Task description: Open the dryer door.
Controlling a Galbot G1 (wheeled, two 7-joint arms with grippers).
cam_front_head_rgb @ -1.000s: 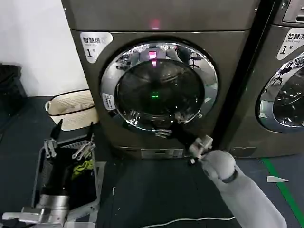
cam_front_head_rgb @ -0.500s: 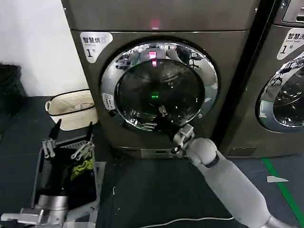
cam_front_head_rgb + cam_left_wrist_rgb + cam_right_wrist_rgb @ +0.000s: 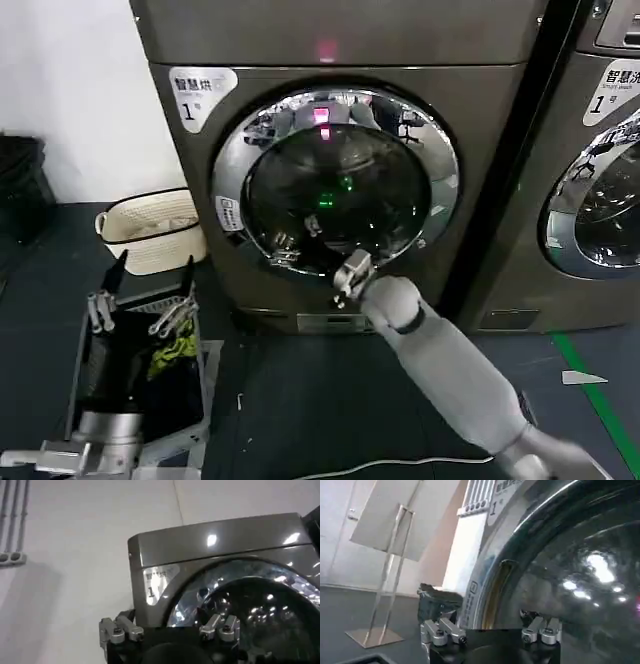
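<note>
The right gripper (image 3: 352, 272) is raised to the lower part of the dryer door (image 3: 335, 180), directly ahead of its fingertips, with its fingers (image 3: 442, 630) spread apart and holding nothing. The door sits shut in the front of the dryer (image 3: 330, 60); its chrome ring lies just beyond the fingers in the right wrist view. The left gripper (image 3: 140, 315) is parked low, well apart from the door, fingers (image 3: 117, 630) spread and empty, above a black basket (image 3: 85, 365).

Dim room, bright glare on the dryer door (image 3: 335, 180) (chrome ring), soft shadows, blurred wrist views
</note>
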